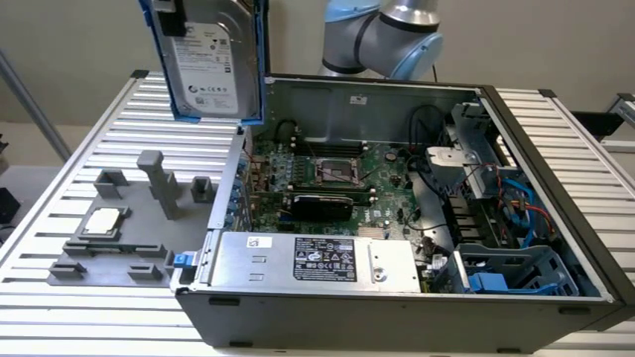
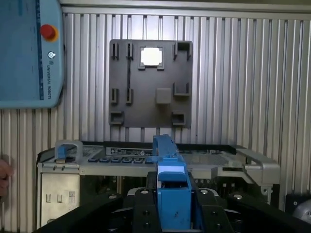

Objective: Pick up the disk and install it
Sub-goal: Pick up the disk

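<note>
The disk [image 1: 210, 63], a silver-grey hard drive with a white label in a blue plastic bracket, hangs upright in the air above the case's far corner on the exterior view's left. In the wrist view it appears edge-on as a blue bracket [image 2: 167, 160], with my gripper [image 2: 173, 206] shut on it and black fingers [image 2: 143, 208] pressing from both sides. Below it lie the slatted table and the open case.
The open computer case [image 1: 555, 186] holds a motherboard [image 1: 328, 175], a power supply [image 1: 317, 259] and a drive cage with blue caddies [image 1: 506, 271]. A grey fixture plate [image 1: 59, 245] carries a square CPU chip [image 1: 103, 222]. A teach pendant [image 2: 29, 53] and a person's hand [image 2: 4, 171] are visible.
</note>
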